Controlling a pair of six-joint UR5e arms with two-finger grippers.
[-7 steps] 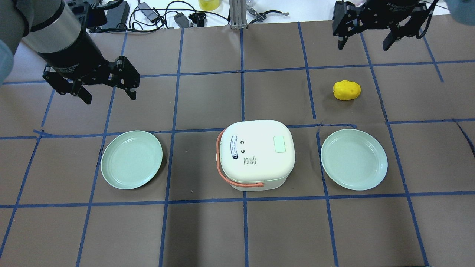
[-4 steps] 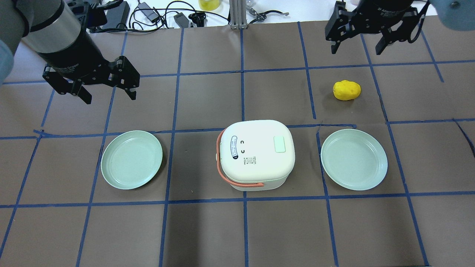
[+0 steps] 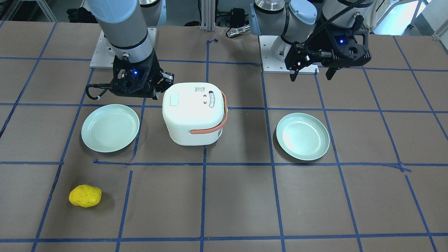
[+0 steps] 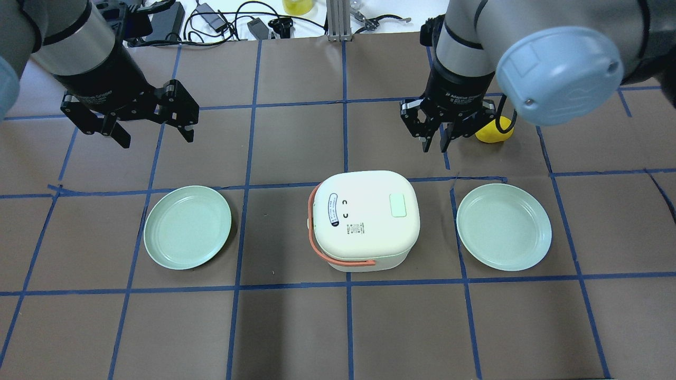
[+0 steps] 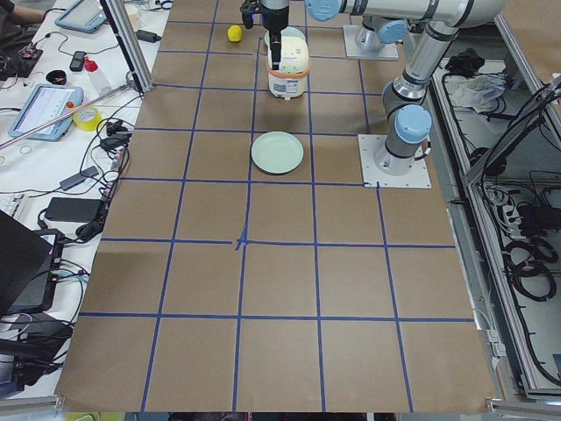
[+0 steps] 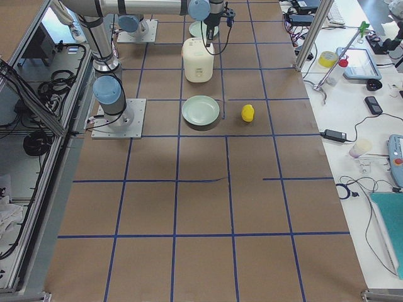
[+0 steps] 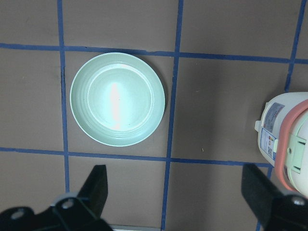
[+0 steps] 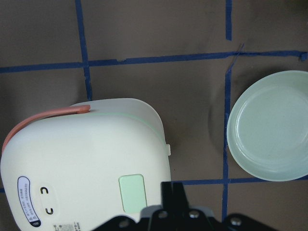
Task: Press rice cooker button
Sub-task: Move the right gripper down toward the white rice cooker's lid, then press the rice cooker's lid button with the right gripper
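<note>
The white rice cooker (image 4: 364, 219) with an orange handle stands at the table's middle. Its pale green button (image 4: 397, 205) is on the lid's right side. My right gripper (image 4: 434, 141) is shut and empty. It hangs just beyond the cooker's far right corner, above the table. In the right wrist view its closed fingertips (image 8: 173, 185) are just right of the button (image 8: 132, 192). My left gripper (image 4: 156, 134) is open and empty at the far left, well away from the cooker. The left wrist view shows the left plate and the cooker's edge (image 7: 288, 144).
Two pale green plates lie on either side of the cooker, the left plate (image 4: 187, 227) and the right plate (image 4: 504, 227). A yellow potato-like object (image 4: 494, 133) lies behind the right plate, partly hidden by my right arm. Cables and clutter line the far edge.
My right arm has swung in from the far right corner toward the cooker, and its gripper has gone from open to shut. The left arm has not moved.
</note>
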